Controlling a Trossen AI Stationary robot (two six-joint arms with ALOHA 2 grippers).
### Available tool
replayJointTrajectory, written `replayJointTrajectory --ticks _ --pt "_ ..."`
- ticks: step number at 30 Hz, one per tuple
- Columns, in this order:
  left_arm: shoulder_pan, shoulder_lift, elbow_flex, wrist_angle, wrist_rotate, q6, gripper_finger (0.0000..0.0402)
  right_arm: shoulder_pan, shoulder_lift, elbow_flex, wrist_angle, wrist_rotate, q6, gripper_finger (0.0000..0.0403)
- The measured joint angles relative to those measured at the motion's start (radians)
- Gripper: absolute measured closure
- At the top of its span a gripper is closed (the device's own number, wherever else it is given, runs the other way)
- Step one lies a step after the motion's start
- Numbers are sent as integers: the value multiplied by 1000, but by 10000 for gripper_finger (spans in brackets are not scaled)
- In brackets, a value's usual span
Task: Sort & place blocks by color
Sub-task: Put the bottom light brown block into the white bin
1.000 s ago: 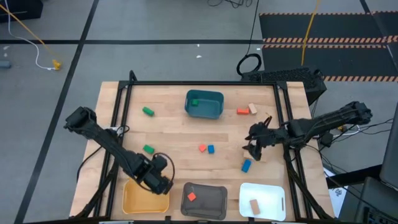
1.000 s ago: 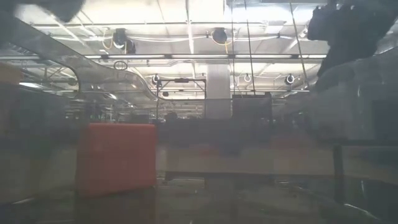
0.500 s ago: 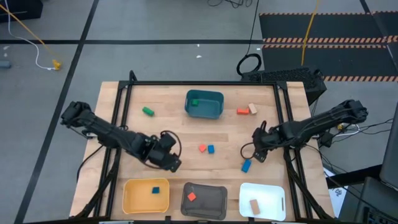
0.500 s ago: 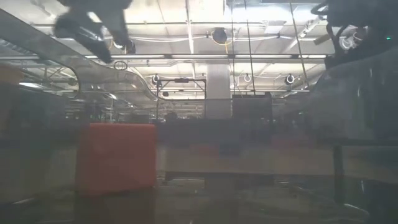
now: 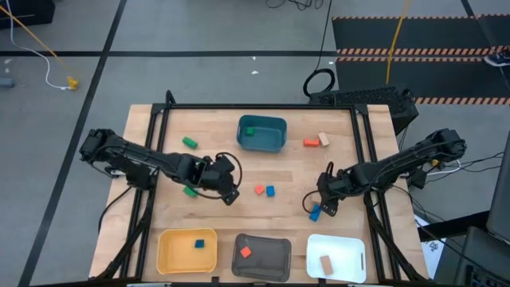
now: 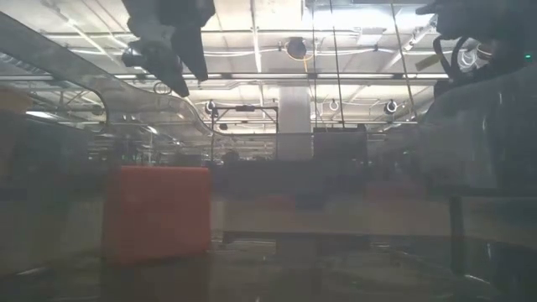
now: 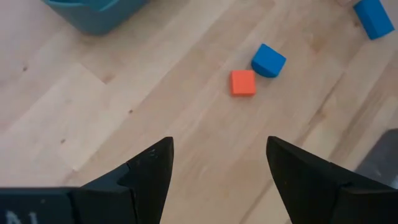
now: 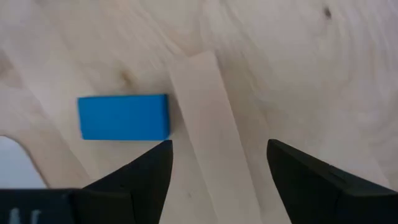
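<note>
My left gripper (image 5: 229,191) is open and empty above the table's middle, left of a red cube (image 5: 260,190) and a blue cube (image 5: 270,190). Both cubes lie on the wood ahead of it in the left wrist view, red (image 7: 242,83) and blue (image 7: 268,60). My right gripper (image 5: 325,206) is open just above a tan block, which lies flat ahead of its fingers (image 8: 123,117), right of a blue bar. A green block (image 5: 190,191) lies partly under the left arm. Another green block (image 5: 190,142), a red bar (image 5: 311,143) and a tan block (image 5: 323,139) lie farther back.
A teal tray (image 5: 275,143) at the far middle holds a green block (image 5: 249,131). Along the near edge a yellow tray (image 5: 169,253) holds a blue block (image 5: 199,242), a grey tray (image 5: 275,257) a red block (image 5: 245,252), and a white tray (image 5: 351,253) a tan block (image 5: 326,264).
My left gripper has gone from over the yellow tray toward the far edge and the right, to the table's middle; a blue block now lies in the yellow tray. My right gripper has gone toward the near edge, to the tan block beside the blue bar.
</note>
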State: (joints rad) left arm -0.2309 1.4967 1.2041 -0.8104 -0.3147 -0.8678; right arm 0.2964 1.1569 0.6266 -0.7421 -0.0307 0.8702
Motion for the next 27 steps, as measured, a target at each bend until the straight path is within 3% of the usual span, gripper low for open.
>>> replayJointTrajectory --ticks 9,27 --pt "30 0 0 0 0 36 144 0 5 0 10 57 -26 106" --pt "28 0 0 1 0 36 144 79 148 -30 73 103 -8 115"
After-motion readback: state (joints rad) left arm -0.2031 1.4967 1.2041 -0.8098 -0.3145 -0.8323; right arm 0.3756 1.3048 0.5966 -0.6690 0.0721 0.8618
